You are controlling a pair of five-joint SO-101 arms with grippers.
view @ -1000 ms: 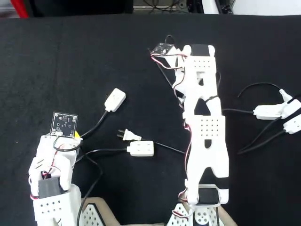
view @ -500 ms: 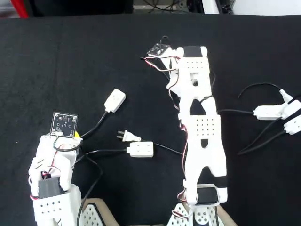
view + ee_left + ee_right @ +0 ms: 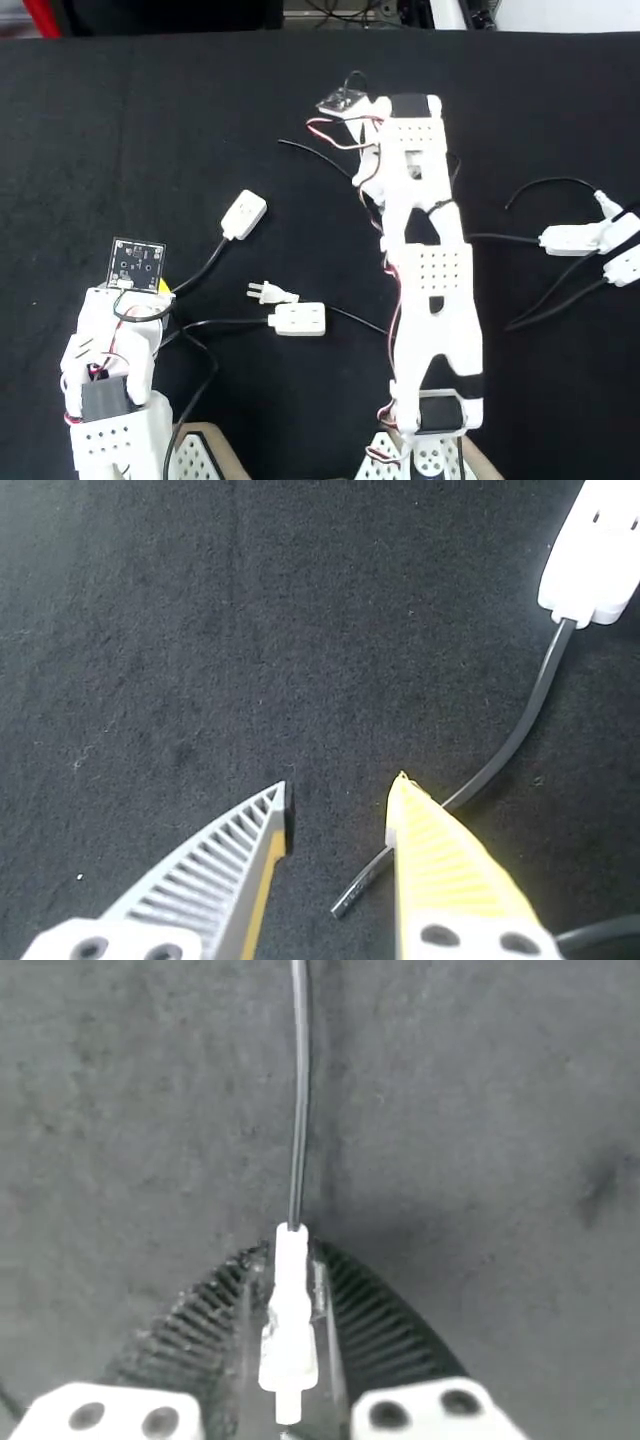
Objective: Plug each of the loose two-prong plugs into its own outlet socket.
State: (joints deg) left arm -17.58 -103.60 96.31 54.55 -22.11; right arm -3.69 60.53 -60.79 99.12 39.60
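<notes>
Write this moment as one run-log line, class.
left hand: open, beside black cable | right hand: shut on white plug | second plug: lying unplugged beside a socket

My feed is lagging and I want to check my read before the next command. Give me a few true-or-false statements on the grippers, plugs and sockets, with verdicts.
1. The right gripper is shut on a small white plug with a black cord. True.
2. The left gripper grips a plug. False: it is open and holds nothing, above the black cloth.
3. The white two-prong plug mid-table lies unplugged beside a white rectangular socket block. True.
4. The lone white outlet socket holds a plug. False: nothing is plugged into it.
</notes>
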